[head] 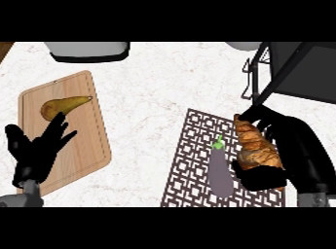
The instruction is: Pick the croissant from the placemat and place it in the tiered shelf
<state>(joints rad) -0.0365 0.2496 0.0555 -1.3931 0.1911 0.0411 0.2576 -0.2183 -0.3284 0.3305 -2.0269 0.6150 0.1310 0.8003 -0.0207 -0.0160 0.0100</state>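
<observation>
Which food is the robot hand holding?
The croissant. The right robot hand curls round it over the placemat. The eggplant lies untouched beside it, and the pear sits on the cutting board.

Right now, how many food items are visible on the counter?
3: a yellow-green pear on the wooden cutting board, a purple eggplant on the patterned placemat, and a golden croissant gripped by the right hand.

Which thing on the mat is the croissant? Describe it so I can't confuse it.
Find the dark patterned placemat right of centre on the counter. Along its right edge, the right hand curls round the croissant, a long, golden-brown, ridged pastry. Its neighbour to the left, the eggplant, is smooth, grey-purple and green-stemmed.
</observation>
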